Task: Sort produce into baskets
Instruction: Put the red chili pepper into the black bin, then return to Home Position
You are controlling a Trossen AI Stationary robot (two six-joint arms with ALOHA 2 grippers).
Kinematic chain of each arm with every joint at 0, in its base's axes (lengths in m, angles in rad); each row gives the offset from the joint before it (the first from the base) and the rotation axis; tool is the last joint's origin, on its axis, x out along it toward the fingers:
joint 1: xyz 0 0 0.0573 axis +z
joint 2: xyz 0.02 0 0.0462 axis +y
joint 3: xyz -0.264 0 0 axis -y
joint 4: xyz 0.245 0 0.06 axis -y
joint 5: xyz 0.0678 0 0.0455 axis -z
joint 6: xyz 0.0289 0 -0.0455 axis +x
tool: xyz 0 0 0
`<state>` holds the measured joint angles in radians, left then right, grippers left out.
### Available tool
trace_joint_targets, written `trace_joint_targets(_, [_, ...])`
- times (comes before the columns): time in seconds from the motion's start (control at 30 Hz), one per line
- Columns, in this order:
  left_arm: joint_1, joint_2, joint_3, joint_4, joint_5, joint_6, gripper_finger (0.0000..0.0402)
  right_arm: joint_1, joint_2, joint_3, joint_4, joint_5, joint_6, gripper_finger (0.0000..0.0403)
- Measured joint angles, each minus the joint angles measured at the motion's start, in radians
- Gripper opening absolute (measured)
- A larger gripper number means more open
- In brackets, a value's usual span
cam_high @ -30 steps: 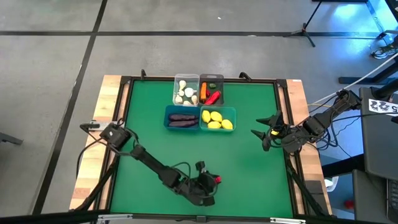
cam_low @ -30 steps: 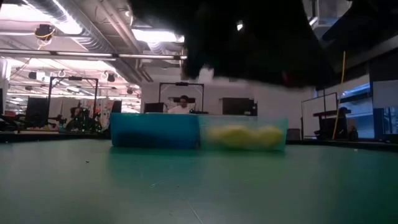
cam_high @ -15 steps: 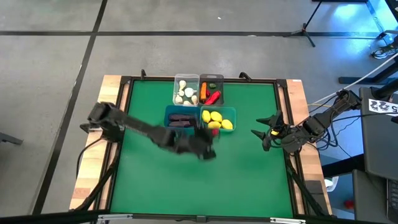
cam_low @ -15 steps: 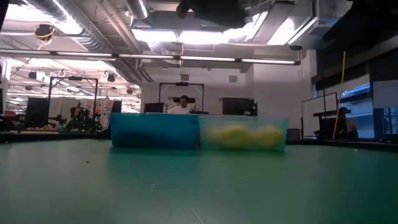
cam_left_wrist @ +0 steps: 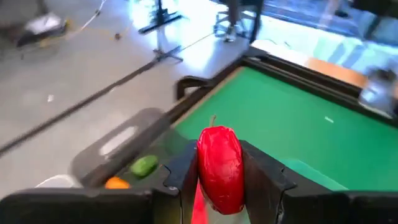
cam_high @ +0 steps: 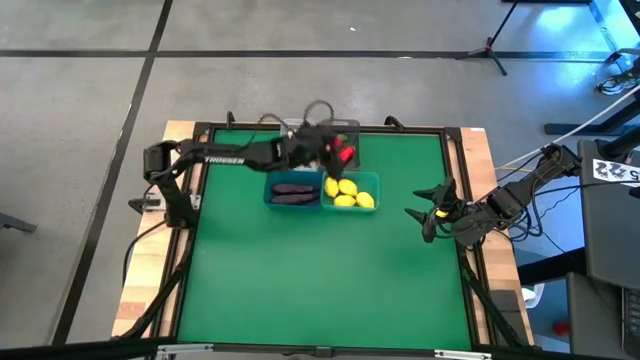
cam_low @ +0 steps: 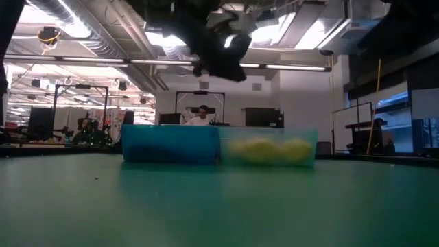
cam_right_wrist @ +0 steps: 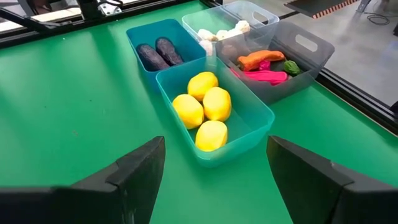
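The left arm is reaching across the green surface [cam_high: 320, 270], its pincer [cam_high: 335, 152] hovering over the dark grey basket [cam_high: 351, 128] and gripping a red chili pepper [cam_high: 346, 154]. Just in front, two eggplants [cam_high: 292, 192] are lying in one teal basket [cam_high: 270, 190] and lemons [cam_high: 348, 193] in the other [cam_high: 374, 183]. The right pincer [cam_high: 425, 216] is waiting, fingers spread, near the surface's right edge.

Four baskets form a two-by-two cluster at the far middle of the desk [cam_high: 300, 270]. The near left basket [cam_right_wrist: 144, 34] holds the eggplants [cam_right_wrist: 158, 53]; the near right basket [cam_right_wrist: 261, 121] holds the lemons [cam_right_wrist: 205, 109]. Behind them, one basket contains garlic bulbs [cam_right_wrist: 221, 34], the other [cam_right_wrist: 311, 53] a carrot [cam_right_wrist: 258, 60], chili peppers [cam_right_wrist: 267, 76] and a green piece [cam_right_wrist: 291, 67]. The left gripper [cam_high: 335, 150] hangs above that last basket. The right gripper [cam_high: 420, 215] sits at the desk's right edge.
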<state>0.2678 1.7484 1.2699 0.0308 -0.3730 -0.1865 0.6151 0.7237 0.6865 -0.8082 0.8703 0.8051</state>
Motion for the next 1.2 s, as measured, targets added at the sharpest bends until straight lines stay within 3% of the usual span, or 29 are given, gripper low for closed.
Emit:
trace_joint_targets(0.2, [0.137, 0.018, -0.020, 0.033, 0.080, -0.071, 0.0102, 0.000, 0.000, 0.000, -0.012, 0.000, 0.000, 0.0280])
trace_joint_targets(0.43, [0.163, 0.088, -0.020, 0.086, 0.176, -0.047, 0.0106, 0.000, 0.000, 0.000, -0.028, 0.014, 0.000, 0.0280])
trace_joint_targets(0.6, [0.162, 0.144, -0.020, 0.101, 0.192, -0.047, 0.0145, 0.000, 0.000, 0.000, -0.034, 0.019, 0.000, 0.0280])
trace_joint_targets(0.77, [0.174, 0.148, -0.020, 0.104, 0.310, -0.047, 0.0200, 0.000, 0.000, 0.000, -0.033, 0.019, 0.000, 0.0280])
trace_joint_targets(0.87, [0.174, 0.148, -0.020, 0.087, 0.326, -0.070, 0.0229, 0.000, 0.000, 0.000, -0.032, 0.019, -0.001, 0.0280])
trace_joint_targets(0.93, [0.174, 0.136, -0.019, 0.057, 0.340, -0.128, 0.0242, 0.000, 0.000, 0.000, -0.020, 0.037, -0.003, 0.0280])
trace_joint_targets(1.1, [0.174, 0.033, -0.016, 0.068, 0.554, -0.198, 0.0250, 0.000, -0.003, 0.000, 0.023, 0.071, -0.011, 0.0280])
trace_joint_targets(1.2, [0.163, -0.074, -0.013, 0.048, 0.638, -0.199, 0.0251, 0.000, -0.022, 0.000, 0.044, 0.034, -0.056, 0.0280])
